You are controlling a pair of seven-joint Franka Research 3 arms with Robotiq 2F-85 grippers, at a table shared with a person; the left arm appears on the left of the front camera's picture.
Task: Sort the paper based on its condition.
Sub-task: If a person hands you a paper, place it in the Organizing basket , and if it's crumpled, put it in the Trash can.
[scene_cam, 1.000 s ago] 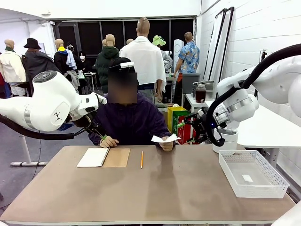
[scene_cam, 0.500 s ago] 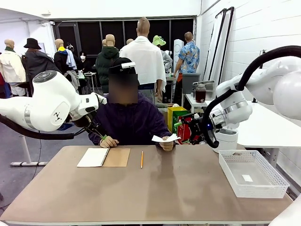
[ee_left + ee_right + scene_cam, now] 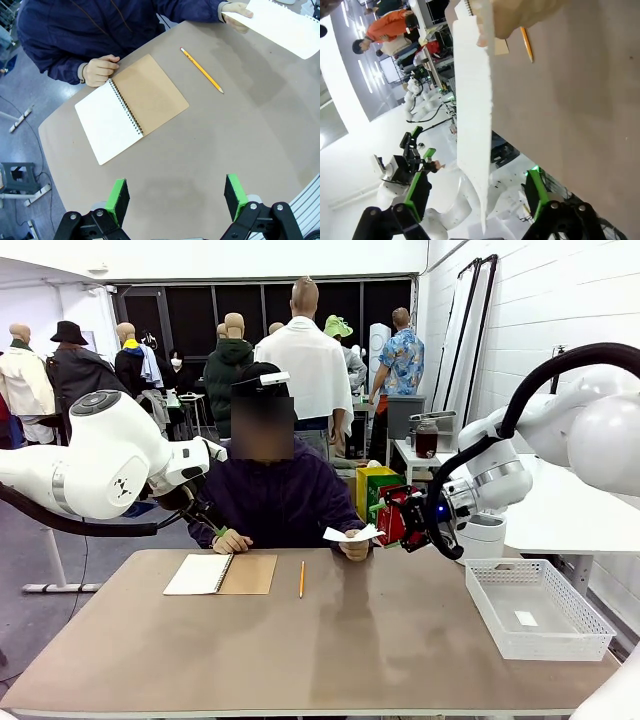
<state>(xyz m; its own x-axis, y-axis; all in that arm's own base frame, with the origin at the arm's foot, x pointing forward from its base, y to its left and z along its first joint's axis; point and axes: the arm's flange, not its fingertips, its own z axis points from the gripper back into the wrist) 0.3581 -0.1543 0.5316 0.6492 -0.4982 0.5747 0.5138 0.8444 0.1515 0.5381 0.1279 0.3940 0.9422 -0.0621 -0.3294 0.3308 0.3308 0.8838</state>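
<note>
Bench point(image 3: 380, 640): brown top shared by two robot arms and a seated person at the far side
Left claw point(image 3: 176, 197): spread and empty; hangs above bare bench on the near side of the notebook
Notebook point(image 3: 220, 574): lies open and flat at the left, white page beside brown cover; one hand of the person point(image 3: 232, 541) rests at its far edge
Pencil point(image 3: 301, 579): yellow, just right of the notebook, lying near to far
Paper point(image 3: 350, 534): one white sheet held clear above the far edge of the bench, pinched in the person's other hand point(image 3: 354, 549)
Right claw point(image 3: 398, 520): spread wide, gripping nothing; level with the sheet, and in the right wrist view the sheet's free end stands between the green pads point(image 3: 417, 192) without touching either
Basket point(image 3: 490, 615): white mesh, at the right of the bench, well apart from the sheet
Risk: sheet is thin and held at one end only; a closing that catches just the ragged edge could tear or crease it; a release by the person before the pads bite would likely let it flutter to the bench
Axis: long side runs left to right across the bench, sheet nearly flat; free end points at the right claw, held end away from it
</note>
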